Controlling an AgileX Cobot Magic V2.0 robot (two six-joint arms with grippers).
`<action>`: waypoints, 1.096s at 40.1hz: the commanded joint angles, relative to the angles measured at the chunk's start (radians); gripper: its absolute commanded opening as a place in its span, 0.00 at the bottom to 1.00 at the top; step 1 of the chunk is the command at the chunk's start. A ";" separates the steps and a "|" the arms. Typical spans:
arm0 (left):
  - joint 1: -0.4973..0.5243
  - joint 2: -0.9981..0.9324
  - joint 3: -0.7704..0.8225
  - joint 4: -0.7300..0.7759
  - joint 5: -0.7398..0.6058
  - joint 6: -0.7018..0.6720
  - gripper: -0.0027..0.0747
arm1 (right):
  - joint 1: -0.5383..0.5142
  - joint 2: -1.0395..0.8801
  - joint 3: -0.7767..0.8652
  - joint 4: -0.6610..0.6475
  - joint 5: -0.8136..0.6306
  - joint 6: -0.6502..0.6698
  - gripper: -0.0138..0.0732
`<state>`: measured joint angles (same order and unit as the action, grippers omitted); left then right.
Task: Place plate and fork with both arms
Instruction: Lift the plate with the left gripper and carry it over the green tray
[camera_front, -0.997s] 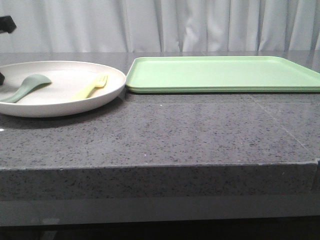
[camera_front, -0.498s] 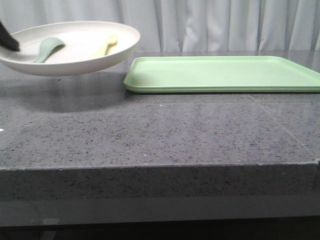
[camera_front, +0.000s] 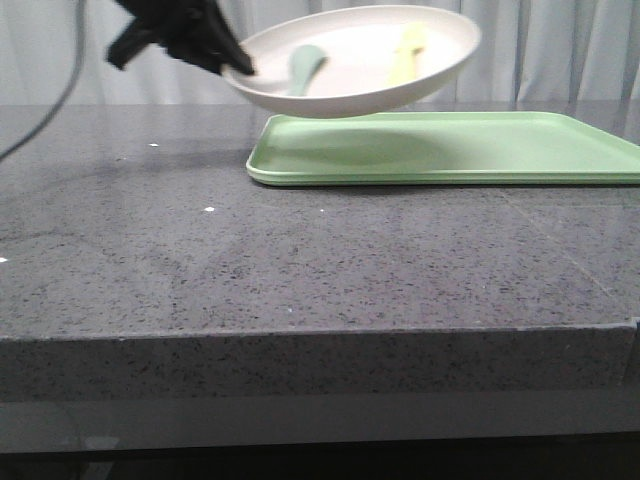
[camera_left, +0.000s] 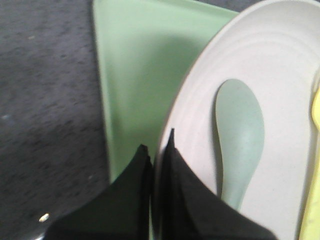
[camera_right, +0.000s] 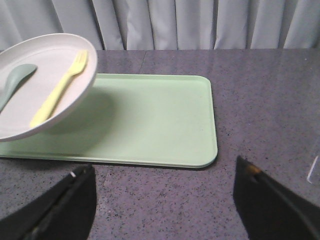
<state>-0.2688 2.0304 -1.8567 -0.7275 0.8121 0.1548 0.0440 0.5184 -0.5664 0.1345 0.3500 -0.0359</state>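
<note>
Now my left gripper (camera_left: 159, 150) pinches the rim of the plate (camera_front: 350, 62), which juts out beyond my fingertips, aloft over the near end of the green tray (camera_front: 450, 148). Half a second ago it hung lower, short of the tray. It carries one fork (camera_right: 57, 90) and one spoon (camera_left: 239, 137). My right gripper (camera_right: 165, 200) gapes wide, empty.

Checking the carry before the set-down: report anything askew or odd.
The cream round plate hangs tilted above the light-green rectangular tray, pinched at its rim by the left claw. The pale-yellow plastic fork and green spoon could slide.
</note>
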 joint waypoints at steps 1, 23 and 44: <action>-0.051 0.003 -0.138 -0.024 -0.021 -0.076 0.01 | -0.009 0.009 -0.028 0.000 -0.084 -0.004 0.84; -0.146 0.176 -0.408 0.208 0.002 -0.385 0.01 | -0.009 0.009 -0.028 0.000 -0.092 -0.004 0.84; -0.156 0.176 -0.408 0.234 -0.008 -0.397 0.06 | -0.007 0.009 -0.028 0.000 -0.095 -0.004 0.84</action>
<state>-0.4143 2.2815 -2.2247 -0.4524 0.8706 -0.2241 0.0440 0.5184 -0.5664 0.1345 0.3482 -0.0359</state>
